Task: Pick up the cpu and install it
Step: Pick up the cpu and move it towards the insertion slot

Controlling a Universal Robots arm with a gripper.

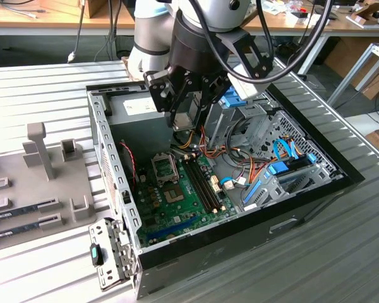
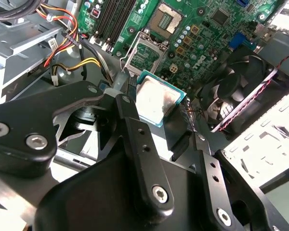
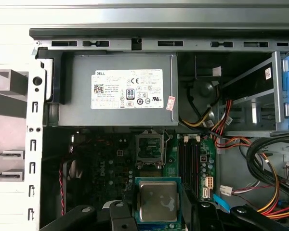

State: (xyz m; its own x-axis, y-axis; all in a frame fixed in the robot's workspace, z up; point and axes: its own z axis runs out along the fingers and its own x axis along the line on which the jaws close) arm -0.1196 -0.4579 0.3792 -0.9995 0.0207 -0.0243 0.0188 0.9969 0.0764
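Pincer (image 2: 155, 107) pinched the cpu (image 3: 157, 201) by two edges above the open case (image 1: 240, 249), socket (image 1: 164, 167) toward 7 o'clock in the exterior view; any tilt or offset on lowering could bend socket pins.

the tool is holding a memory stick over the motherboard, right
Not quite: it holds the cpu, not a memory stick. The second wrist view shows a square silver chip with a green rim clamped in the tool over the motherboard.
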